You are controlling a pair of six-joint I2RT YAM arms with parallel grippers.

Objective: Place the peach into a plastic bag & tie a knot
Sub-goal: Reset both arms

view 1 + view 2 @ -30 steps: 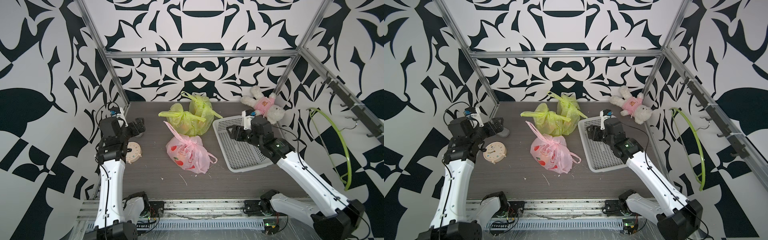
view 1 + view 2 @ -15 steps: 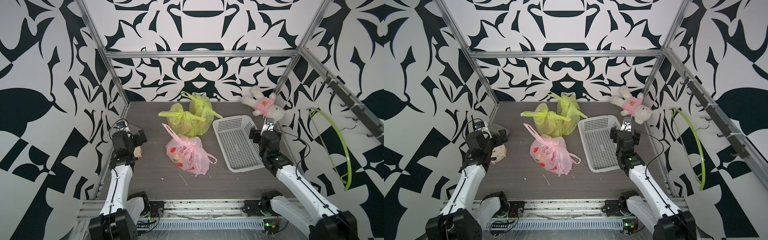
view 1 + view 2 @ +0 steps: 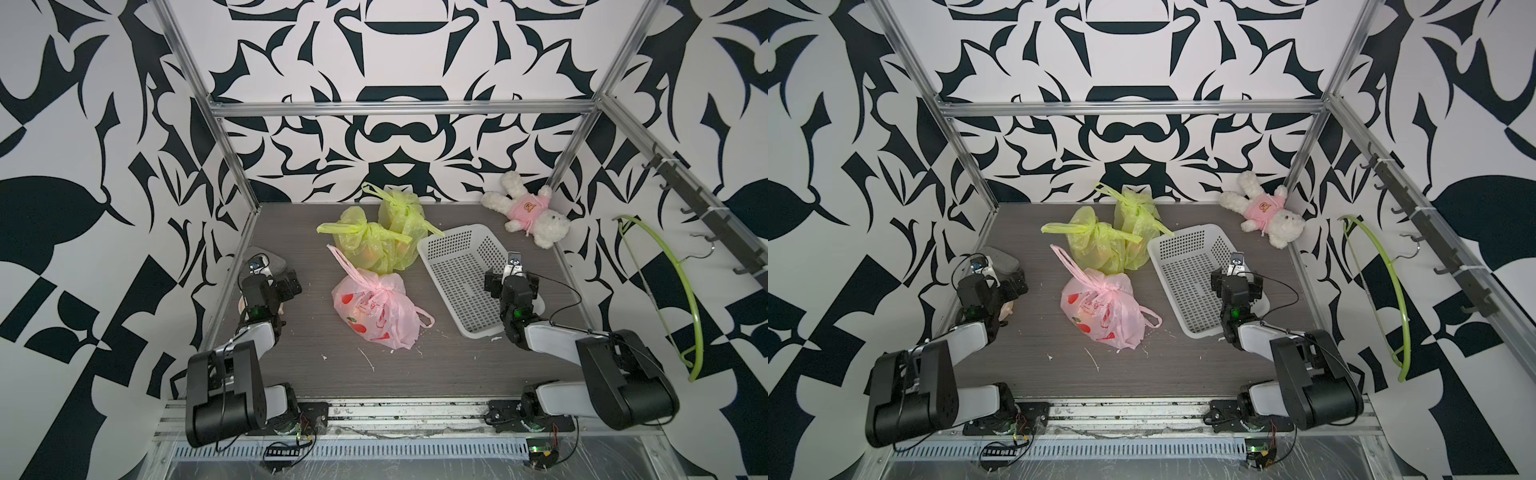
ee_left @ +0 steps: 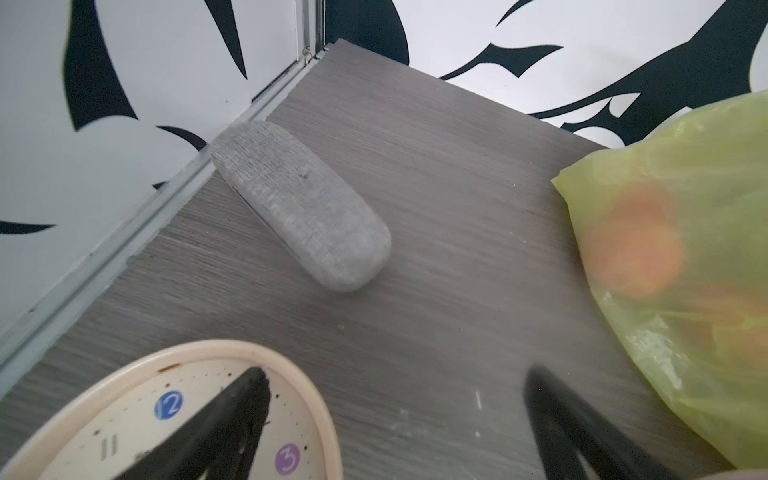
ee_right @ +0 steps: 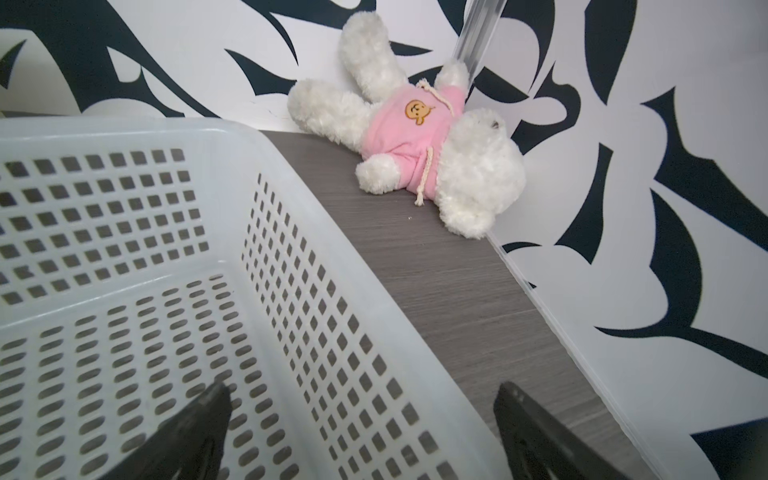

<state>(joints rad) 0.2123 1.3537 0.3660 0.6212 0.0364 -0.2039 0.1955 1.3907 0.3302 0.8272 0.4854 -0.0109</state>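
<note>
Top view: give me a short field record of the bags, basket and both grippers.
pink bag: knotted, lying mid table
green bags: two, knotted, behind pink bag
basket: upright, right of bags
left gripper: open, empty, one finger over clock
right gripper: open, empty, over basket's wall

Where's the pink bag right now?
In both top views the pink bag lies knotted near the middle of the scene. It is just on the robot's side of the yellow-green bags, with the white basket to its right.
</note>
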